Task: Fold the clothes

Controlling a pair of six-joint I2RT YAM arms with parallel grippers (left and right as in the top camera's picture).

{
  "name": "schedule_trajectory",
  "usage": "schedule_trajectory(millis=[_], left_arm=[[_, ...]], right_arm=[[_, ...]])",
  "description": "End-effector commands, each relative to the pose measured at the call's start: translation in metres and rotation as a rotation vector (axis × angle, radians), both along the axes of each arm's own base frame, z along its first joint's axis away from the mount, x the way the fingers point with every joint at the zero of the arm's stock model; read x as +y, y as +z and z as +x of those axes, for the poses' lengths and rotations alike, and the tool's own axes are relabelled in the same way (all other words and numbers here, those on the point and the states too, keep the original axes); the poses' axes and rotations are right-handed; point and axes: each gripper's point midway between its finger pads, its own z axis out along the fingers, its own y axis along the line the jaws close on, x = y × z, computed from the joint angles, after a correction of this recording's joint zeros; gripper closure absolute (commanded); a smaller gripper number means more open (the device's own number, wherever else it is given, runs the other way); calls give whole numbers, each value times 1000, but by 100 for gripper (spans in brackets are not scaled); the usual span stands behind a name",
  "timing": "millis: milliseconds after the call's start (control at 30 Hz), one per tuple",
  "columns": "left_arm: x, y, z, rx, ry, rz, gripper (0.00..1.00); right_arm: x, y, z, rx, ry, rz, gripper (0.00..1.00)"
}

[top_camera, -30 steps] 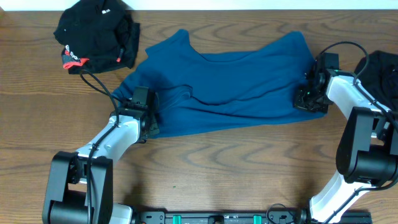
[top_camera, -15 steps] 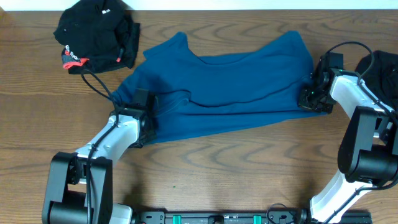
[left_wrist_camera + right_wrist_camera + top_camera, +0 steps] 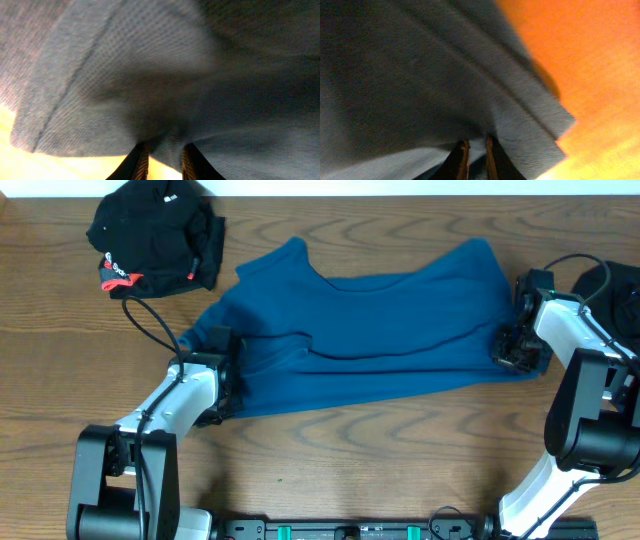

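The teal shirt (image 3: 370, 320) lies rumpled across the middle of the wood-grain table (image 3: 350, 460), with a long soft fold running through it. The left gripper (image 3: 225, 375) pinches its left edge and the right gripper (image 3: 518, 348) its right, both jaws narrow on cloth. The wrist views alone show the fine knit weave (and a stitched hem). Only overhead shows a bunched black garment (image 3: 155, 235) with red trim at the far left, and a dark garment (image 3: 615, 290) at the right.
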Motion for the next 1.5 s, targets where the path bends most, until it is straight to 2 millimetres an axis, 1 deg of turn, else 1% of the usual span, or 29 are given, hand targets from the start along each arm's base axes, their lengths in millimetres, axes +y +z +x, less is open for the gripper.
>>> schedule_trajectory(millis=[0, 233, 367, 400, 467, 500, 533, 567, 600, 633, 667, 700, 733, 800, 833, 900, 967, 1067, 1133, 1200, 1267, 1367, 1467], left_arm=[[12, 1, -9, 30, 25, 51, 77], [12, 13, -6, -15, 26, 45, 76], [11, 26, -1, -72, 26, 37, 75], [11, 31, 1, -93, 19, 34, 71], [11, 43, 5, -140, 6, 29, 68], [10, 50, 7, -167, 3, 25, 65], [10, 59, 11, -206, 4, 20, 61], [9, 67, 14, -243, 4, 11, 55], [6, 76, 19, -283, -2, -7, 50], [-1, 87, 25, -331, -30, -44, 48], [-9, 97, 31, -370, -71, -86, 47], [-18, 108, 37, -410, -123, -132, 46], [-28, 122, 43, -454, -172, -175, 42], [-37, 149, 53, -528, -207, -198, 35], [-41, 164, 59, -565, -223, -200, 30], [-50, 192, 71, -624, -275, -202, 24], [-59, 219, 84, -677, -332, -199, 18], [-71, 247, 109, -722, -408, -184, 10], [-75, 255, 129, -725, -417, -180, 4], [-79, 253, 149, -709, -427, -176, 0], [-83, 247, 169, -683, -452, -165, 2], [-89, 233, 206, -654, -456, -160, 2], [-91, 220, 239, -638, -448, -158, 2]], right_arm=[[-39, 3, -23, 60, -129, -184, 90], [-43, 45, -21, -33, -177, -227, 88], [-44, 66, -22, -94, -224, -241, 86], [-44, 70, -21, -109, -225, -243, 84], [-44, 82, -18, -150, -224, -244, 82], [-42, 87, -16, -170, -211, -236, 78], [-38, 92, -10, -198, -179, -214, 66], [-29, 97, -2, -234, -126, -169, 51], [-18, 101, 6, -270, -66, -111, 27], [0, 106, 18, -320, 16, -20, 10], [18, 111, 28, -369, 87, 67, 1], [38, 118, 38, -425, 154, 162, 1], [52, 127, 45, -474, 184, 230, 1], [68, 141, 54, -535, 216, 301, 1], [73, 148, 58, -555, 228, 323, 1], [84, 163, 66, -593, 261, 360, 1], [94, 178, 75, -629, 302, 354, 1], [95, 202, 90, -678, 334, 279, 1], [94, 218, 102, -711, 346, 231, 1], [95, 228, 112, -733, 352, 233, 1], [96, 234, 121, -742, 357, 244, 1], [96, 234, 135, -740, 342, 251, 1], [97, 223, 146, -721, 303, 280, 1]])
